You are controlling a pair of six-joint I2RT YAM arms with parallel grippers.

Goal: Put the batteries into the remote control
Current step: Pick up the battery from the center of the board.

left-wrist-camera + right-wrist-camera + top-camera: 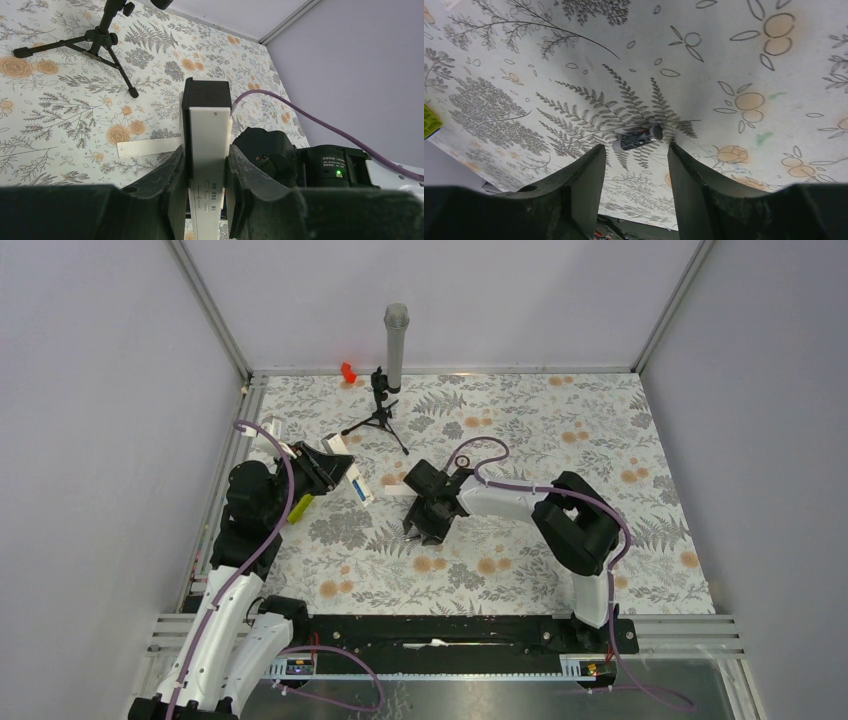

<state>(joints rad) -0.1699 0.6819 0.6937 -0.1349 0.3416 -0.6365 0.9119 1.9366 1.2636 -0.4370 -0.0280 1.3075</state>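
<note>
My left gripper (335, 468) is shut on the remote control (360, 487), a slim white bar held above the mat at the left. In the left wrist view the remote control (207, 130) stands between the two fingers (172, 170), with small grey markings near its lower end. My right gripper (428, 530) points down at the mat in the middle, open and empty. In the right wrist view one battery (639, 137), dark blue with a silvery end, lies on the mat just beyond the open fingertips (591, 160). A second battery, blue, is already in the remote control.
A flat white strip (150, 146) lies on the mat between the two grippers. A yellow-green bar (300, 508) lies by the left arm. A small black tripod (380, 410) with a grey cylinder (396, 340) stands at the back, with a red piece (348, 371) beside it.
</note>
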